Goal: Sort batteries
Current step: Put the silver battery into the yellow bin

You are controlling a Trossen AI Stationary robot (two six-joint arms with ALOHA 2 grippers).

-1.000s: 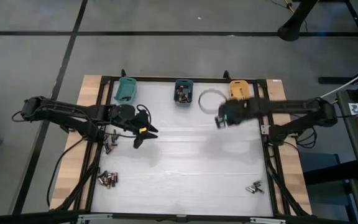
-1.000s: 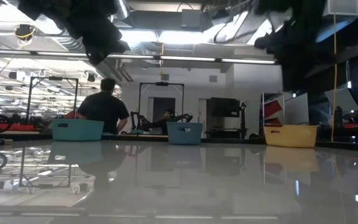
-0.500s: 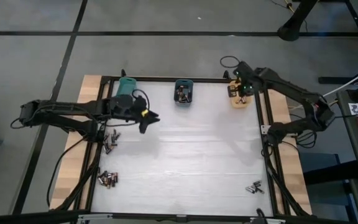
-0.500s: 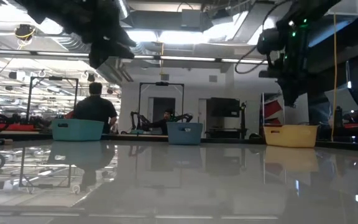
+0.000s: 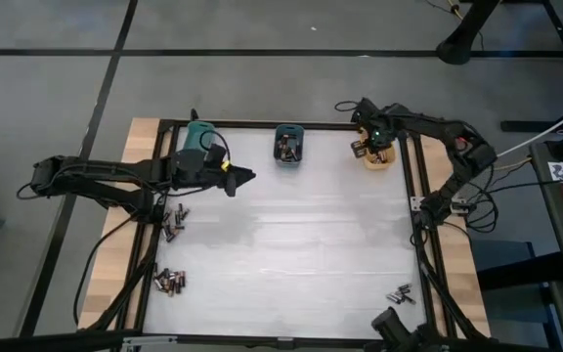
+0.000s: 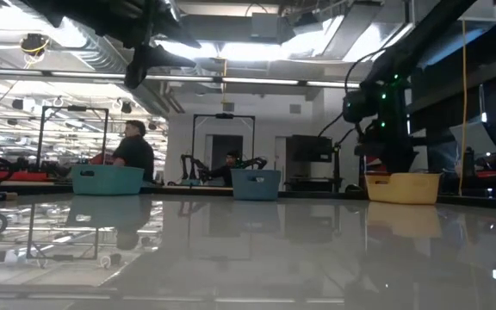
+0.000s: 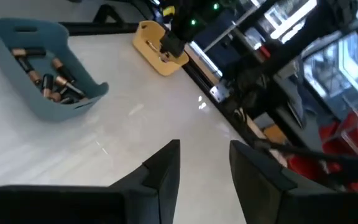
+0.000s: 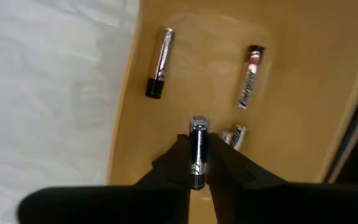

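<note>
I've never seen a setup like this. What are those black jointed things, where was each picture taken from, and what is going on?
They are two robot arms sorting batteries. One camera looks straight down, one looks level across the table, and one sits on each wrist. At the far edge stand a teal bin, a blue bin and an orange bin. Loose batteries lie near the table's edges. The right end effector hangs over the orange bin, pinching a battery between its fingers; three more lie inside. The left end effector hovers above the table between the teal and blue bins, open and empty.

Three bins (image 5: pixel 288 143) (teal, blue, orange), two arms (image 5: pixel 115 176), many batteries (image 5: pixel 168 282)
</note>
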